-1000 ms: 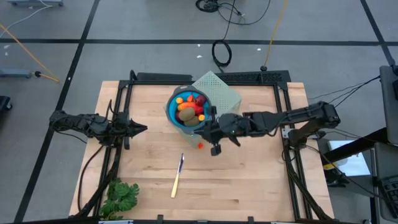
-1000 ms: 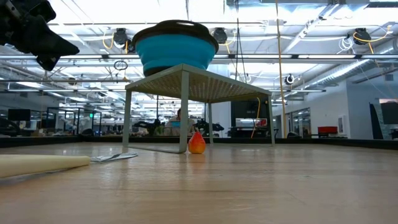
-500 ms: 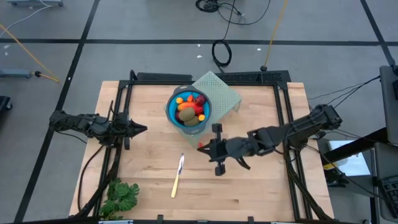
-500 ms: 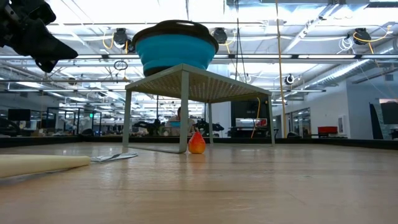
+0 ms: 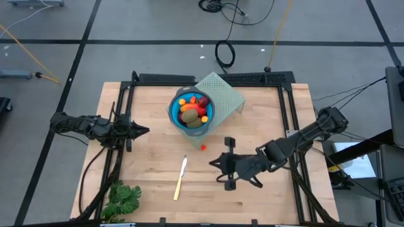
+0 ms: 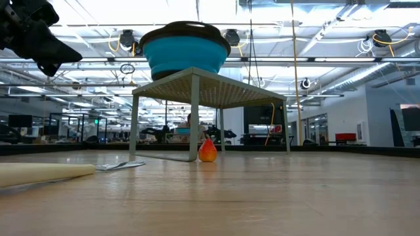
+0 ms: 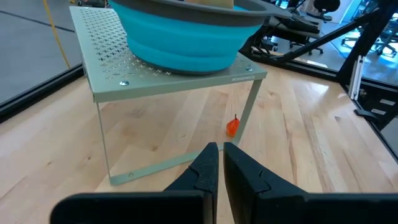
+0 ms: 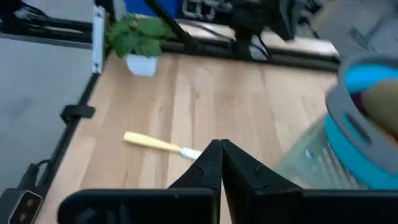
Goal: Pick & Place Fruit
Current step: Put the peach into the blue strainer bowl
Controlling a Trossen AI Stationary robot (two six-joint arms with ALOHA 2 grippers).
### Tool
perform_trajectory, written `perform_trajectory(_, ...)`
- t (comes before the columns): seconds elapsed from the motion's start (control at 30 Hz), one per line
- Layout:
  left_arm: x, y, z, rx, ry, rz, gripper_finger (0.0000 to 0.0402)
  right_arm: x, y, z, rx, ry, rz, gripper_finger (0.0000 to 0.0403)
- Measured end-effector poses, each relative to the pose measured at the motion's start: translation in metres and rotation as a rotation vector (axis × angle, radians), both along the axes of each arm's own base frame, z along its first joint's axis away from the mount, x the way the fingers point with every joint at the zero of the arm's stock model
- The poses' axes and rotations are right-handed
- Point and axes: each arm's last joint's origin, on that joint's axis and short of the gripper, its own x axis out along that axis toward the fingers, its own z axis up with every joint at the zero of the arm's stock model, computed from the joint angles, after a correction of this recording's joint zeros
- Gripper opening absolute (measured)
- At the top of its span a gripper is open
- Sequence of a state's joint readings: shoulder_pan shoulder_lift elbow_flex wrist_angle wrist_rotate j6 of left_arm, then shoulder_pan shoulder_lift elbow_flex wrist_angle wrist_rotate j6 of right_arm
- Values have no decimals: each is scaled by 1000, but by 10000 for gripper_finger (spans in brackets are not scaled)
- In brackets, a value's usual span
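Several toy fruit pieces [image 5: 192, 111] lie in a blue bowl [image 5: 173, 116] that stands on a pale perforated rack [image 5: 227, 93]. One small orange-red fruit bit [image 5: 202, 147] rests on the table just in front of the rack; it also shows in the low view [image 6: 207, 151] and the left wrist view [image 7: 232, 127]. My right gripper [image 5: 211, 162] is shut and holds nothing, on the near side of that bit, pointing toward the table's left. My left gripper [image 5: 146, 131] waits shut, left of the bowl.
A knife with a cream handle [image 5: 180, 178] lies near the table's middle front, left of my right gripper, and shows in its wrist view [image 8: 158, 144]. A leafy green bunch [image 5: 121, 198] sits at the near left corner. Black frame rails [image 5: 120, 113] run along both sides.
My right gripper has drawn back from beside the bowl toward the table's near edge and a little to the right, passing the orange-red bit, which stays where it was. The bowl and rack have not moved.
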State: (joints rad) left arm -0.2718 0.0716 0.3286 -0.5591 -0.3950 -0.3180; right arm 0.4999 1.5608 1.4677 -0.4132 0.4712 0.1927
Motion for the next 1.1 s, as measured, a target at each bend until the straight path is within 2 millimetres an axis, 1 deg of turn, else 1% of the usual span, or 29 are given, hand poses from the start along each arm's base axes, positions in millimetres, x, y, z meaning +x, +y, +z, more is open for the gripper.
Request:
perform_trajectory(0.17, 0, 0, 0, 0, 0, 0, 24, -7, 4, -7, 70, 68, -49, 0)
perform_trajectory(0.43, 0, 0, 0, -1, -1, 0, 24, -15, 2, -16, 146, 169, -150, 0)
perform_trajectory(0.53, 0, 0, 0, -1, -1, 0, 24, -17, 1, -24, 146, 192, -163, 0)
perform_trajectory(0.77, 0, 0, 0, -1, -1, 0, 24, -20, -4, -63, 104, 258, -179, 0)
perform_trajectory(1.1, 0, 0, 0, -1, -1, 0, 24, -24, -34, -126, 98, 308, -234, 0)
